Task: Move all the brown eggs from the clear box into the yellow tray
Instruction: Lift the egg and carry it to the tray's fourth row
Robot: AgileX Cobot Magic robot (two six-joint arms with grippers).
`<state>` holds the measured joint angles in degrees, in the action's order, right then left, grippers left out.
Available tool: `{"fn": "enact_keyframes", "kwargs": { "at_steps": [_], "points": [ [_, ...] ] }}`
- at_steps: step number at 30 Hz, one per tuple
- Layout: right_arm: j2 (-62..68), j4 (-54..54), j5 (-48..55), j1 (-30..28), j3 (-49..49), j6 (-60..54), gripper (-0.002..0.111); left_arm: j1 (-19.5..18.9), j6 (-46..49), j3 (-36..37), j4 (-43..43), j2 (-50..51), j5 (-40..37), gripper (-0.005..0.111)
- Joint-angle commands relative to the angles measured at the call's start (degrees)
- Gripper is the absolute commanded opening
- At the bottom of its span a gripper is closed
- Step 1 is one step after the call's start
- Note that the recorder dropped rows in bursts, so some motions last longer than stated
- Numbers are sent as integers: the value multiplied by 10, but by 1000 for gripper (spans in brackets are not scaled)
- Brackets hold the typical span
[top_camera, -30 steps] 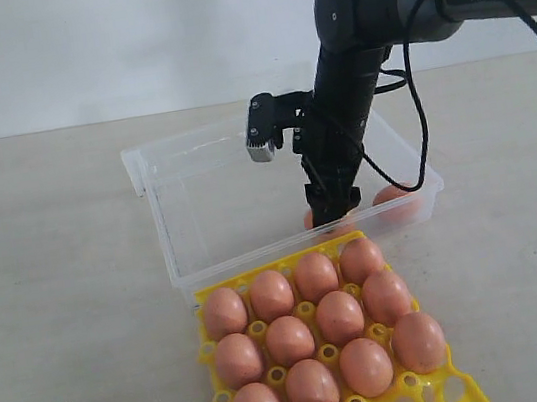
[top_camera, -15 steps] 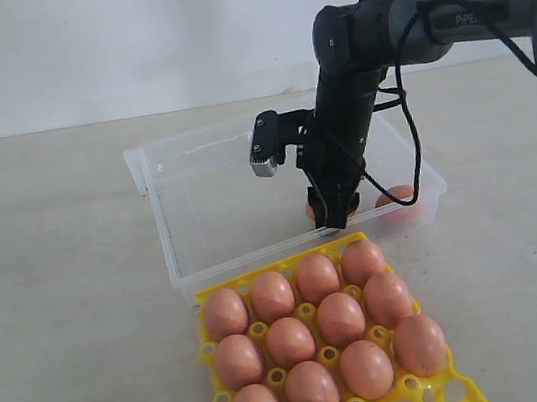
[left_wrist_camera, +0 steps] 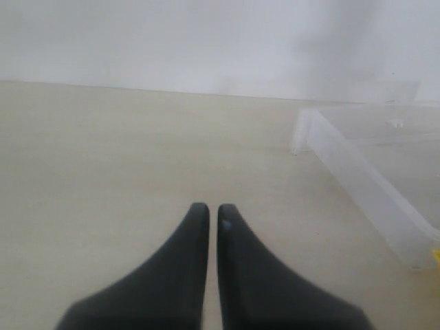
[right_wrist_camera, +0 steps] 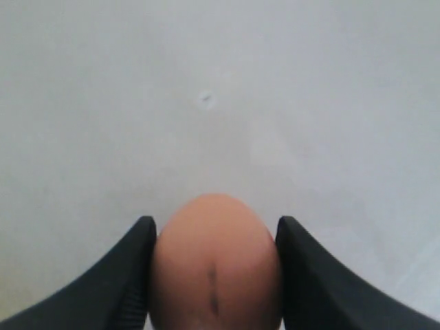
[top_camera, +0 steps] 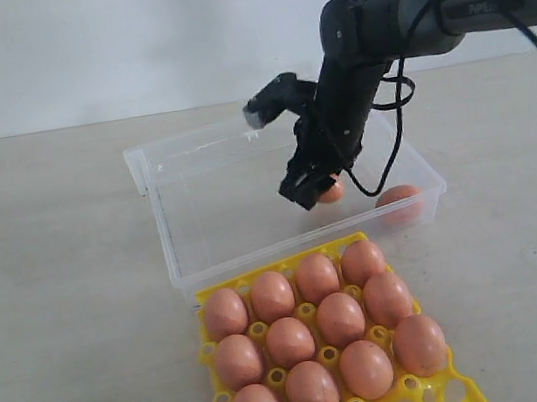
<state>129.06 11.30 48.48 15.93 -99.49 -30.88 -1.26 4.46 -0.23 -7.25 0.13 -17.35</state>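
My right gripper (top_camera: 313,190) is shut on a brown egg (top_camera: 330,190) and holds it lifted above the floor of the clear box (top_camera: 183,274). In the right wrist view that egg (right_wrist_camera: 216,261) sits squeezed between both fingers, with my right gripper (right_wrist_camera: 215,227) pressing on its sides. Another brown egg (top_camera: 398,196) lies in the box's near right corner. The yellow tray (top_camera: 212,295) in front of the box carries several brown eggs (top_camera: 339,317). My left gripper (left_wrist_camera: 209,210) is shut and empty over bare table, left of the clear box (left_wrist_camera: 364,182).
The beige table (top_camera: 60,293) runs wide to the left of the box and tray. A white wall stands behind. The right arm (top_camera: 393,16) reaches in from the upper right, with a cable looping beside it.
My right gripper closed on the egg in the box, lifted it off the floor and tilted up and back toward the box's middle. The left gripper is unchanged.
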Motion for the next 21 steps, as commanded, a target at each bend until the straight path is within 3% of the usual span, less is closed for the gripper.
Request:
{"fn": "enact_keyframes", "kwargs": {
  "at_steps": [1,2,3,4,5,6,7,8,10,14,18,21],
  "points": [
    [-122,13,-219,-16,152,159,0,2,1,2,2,-1,6,4],
    [-153,13,-302,-16,199,161,0,2,1,2,2,-1,6,4],
    [-230,13,-493,-17,322,160,0,2,1,2,2,-1,6,4],
    [-264,13,-575,-19,380,155,0,2,1,2,2,-1,6,4],
    [-317,21,-769,-31,478,142,0,2,1,2,2,-1,6,4],
    [-331,33,-840,-39,508,140,0,2,1,2,2,-1,6,4],
    [-356,69,-982,-53,559,146,0,2,1,2,2,-1,6,4],
    [-363,81,-1030,-57,571,154,0,2,1,2,2,-1,6,4],
    [-397,81,-1067,-63,593,219,0,2,1,2,2,-1,6,4],
    [-505,-288,-936,-61,644,497,0,2,1,2,2,-1,6,4],
    [-556,-311,-1038,-60,859,565,0,2,1,2,2,-1,6,4],
    [-566,-324,-1036,-15,968,559,0,2,1,2,2,-1,6,4]
  ]
}}
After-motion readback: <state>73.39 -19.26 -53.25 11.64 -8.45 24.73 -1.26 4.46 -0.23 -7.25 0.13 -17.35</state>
